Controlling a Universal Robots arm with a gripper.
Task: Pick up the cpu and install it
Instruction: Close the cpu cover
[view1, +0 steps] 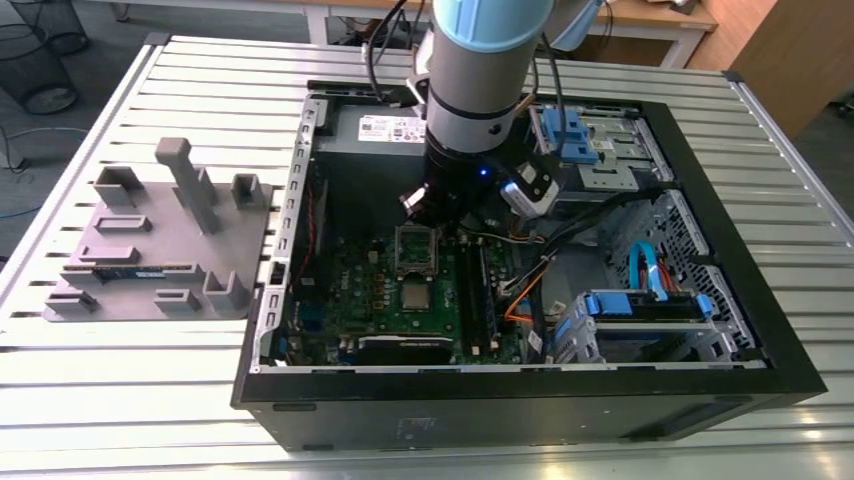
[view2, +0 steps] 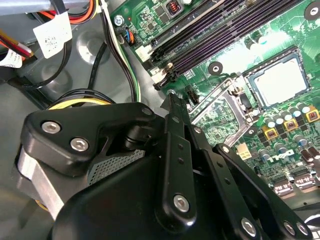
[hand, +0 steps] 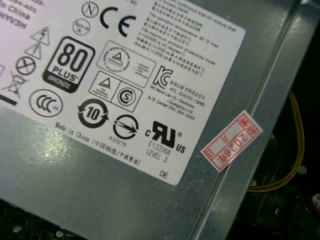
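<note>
Slatted table (view1: 120, 400), open case (view1: 534, 405) — cpu (view1: 416, 294) lying on board (view1: 358, 285).
Likely light, stiff, fragile; hold by edges — gripper (view2: 171, 102) nearby, spread cannot be told.

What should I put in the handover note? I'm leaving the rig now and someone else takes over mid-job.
The gripper hangs inside the open case, over the motherboard and close to the socket frame. It is not touching the cpu.
The cpu lies flat in its socket, silver top up, right beside the socket frame.
Done: the cpu is picked up and set in its socket. The socket frame's centre looks dark.
Left: closing the socket frame over the cpu and latching it.
</note>
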